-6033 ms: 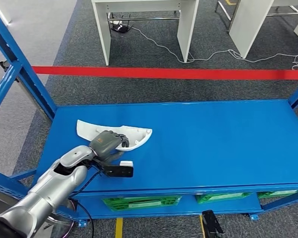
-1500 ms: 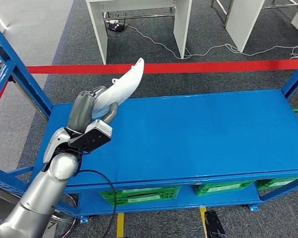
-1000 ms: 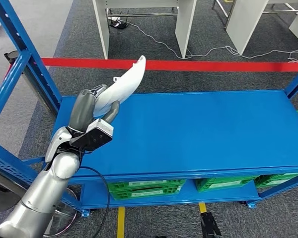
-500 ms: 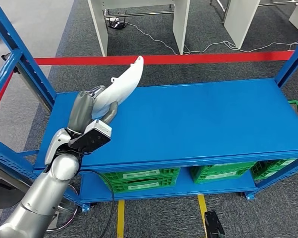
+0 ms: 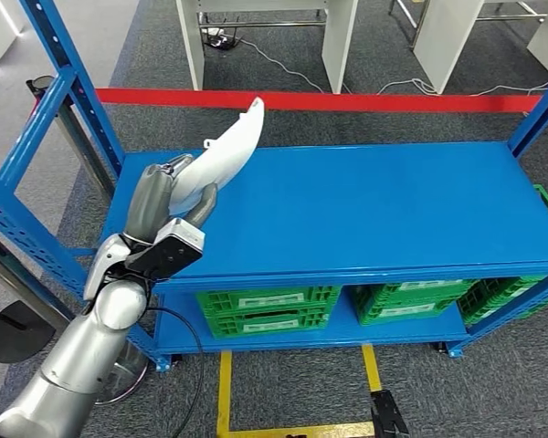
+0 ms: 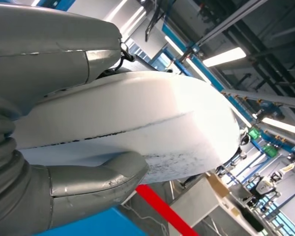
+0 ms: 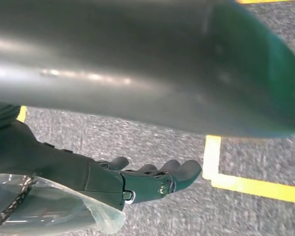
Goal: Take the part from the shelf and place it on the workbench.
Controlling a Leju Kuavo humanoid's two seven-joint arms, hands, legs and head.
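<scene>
White labels on the green crates (image 5: 268, 310) are too small to read.

Setting. A blue metal shelf (image 5: 368, 205) with blue uprights (image 5: 64, 87) stood on grey carpet (image 5: 147, 128); green crates (image 5: 268, 310) sat on its lower level. Beyond it a red line (image 5: 368, 102) crossed the floor, with white table legs (image 5: 340, 41) and trailing cables (image 5: 285, 68) behind. Yellow floor markings (image 5: 225, 392) lay in front. The left wrist view showed ceiling strip lights (image 6: 223, 56) and dark beams (image 6: 257, 29).
</scene>
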